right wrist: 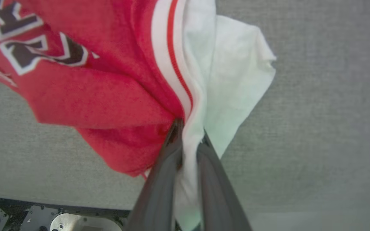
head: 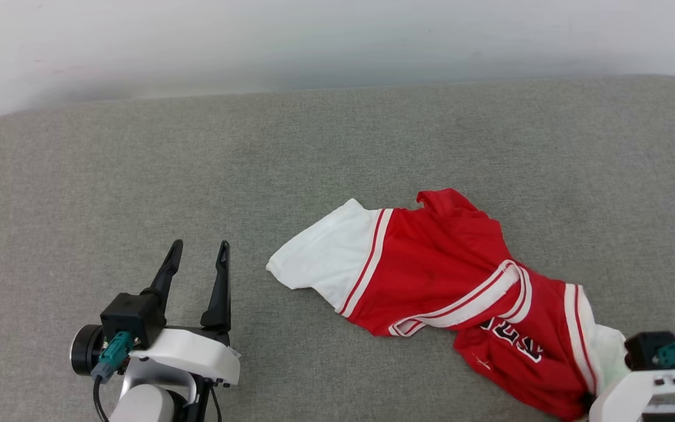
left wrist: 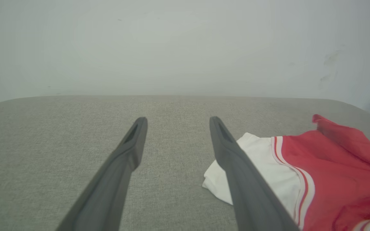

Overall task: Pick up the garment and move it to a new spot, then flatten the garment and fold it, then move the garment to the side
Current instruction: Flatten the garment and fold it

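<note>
grey woven surface point(head: 138, 176), crumpled red garment point(head: 431, 264), right claw point(right wrist: 189, 130) pinching its white sleeve point(right wrist: 236, 64), left claw point(head: 201, 243) spread apart

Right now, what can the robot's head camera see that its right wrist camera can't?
Head view, not the right wrist view: the left gripper, open and empty, and the garment's far white sleeve. Right wrist view, not the head view: the right gripper pinching red and white cloth, plus metal parts below the surface edge. Both: the garment, its lettering and the grey padded surface.
</note>
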Tool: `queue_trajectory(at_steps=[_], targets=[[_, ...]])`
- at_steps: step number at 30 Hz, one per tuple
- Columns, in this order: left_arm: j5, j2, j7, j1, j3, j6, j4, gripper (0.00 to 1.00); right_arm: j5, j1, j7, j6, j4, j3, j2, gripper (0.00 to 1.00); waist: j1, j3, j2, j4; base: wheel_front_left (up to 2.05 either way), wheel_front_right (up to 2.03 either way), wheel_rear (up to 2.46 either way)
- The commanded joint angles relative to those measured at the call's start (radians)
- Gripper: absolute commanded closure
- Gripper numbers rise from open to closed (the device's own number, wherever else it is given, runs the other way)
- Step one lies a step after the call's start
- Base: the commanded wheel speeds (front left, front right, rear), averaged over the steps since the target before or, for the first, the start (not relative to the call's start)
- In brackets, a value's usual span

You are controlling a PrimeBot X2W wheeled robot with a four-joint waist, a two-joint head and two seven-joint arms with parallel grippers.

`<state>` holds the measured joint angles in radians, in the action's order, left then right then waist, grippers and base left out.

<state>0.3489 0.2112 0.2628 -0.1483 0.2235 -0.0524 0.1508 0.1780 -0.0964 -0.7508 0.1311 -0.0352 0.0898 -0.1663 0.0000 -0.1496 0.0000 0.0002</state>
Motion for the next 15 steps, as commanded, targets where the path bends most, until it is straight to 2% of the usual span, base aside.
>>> queue_trajectory(at_steps=[1, 6, 11, 15], targets=[[0.003, 0.003, -0.001, 0.009, 0.001, -0.001, 0.003, 0.0, 0.006, -0.011, 0.021, -0.001, 0.014, 0.006, 0.017, 0.0, 0.0, 0.002, 0.0, -0.003, 0.0, 0.0, 0.0], [0.006, 0.011, -0.007, 0.021, 0.003, -0.006, 0.009, 0.0, 0.038, -0.003, 0.196, -0.001, 0.056, 0.039, 0.067, 0.0, 0.0, 0.016, 0.0, -0.007, 0.0, 0.0, 0.0], [0.012, 0.016, -0.013, 0.043, 0.002, -0.016, 0.013, 0.0, 0.037, 0.024, 0.477, -0.001, 0.031, 0.045, 0.082, 0.0, 0.0, 0.046, 0.0, -0.003, 0.0, 0.0, 0.0], [0.016, 0.021, -0.019, 0.064, -0.005, -0.027, 0.015, 0.0, 0.014, 0.034, 0.631, -0.001, 0.03, 0.024, 0.079, 0.0, 0.0, 0.079, 0.0, 0.003, 0.0, 0.0, 0.0]])
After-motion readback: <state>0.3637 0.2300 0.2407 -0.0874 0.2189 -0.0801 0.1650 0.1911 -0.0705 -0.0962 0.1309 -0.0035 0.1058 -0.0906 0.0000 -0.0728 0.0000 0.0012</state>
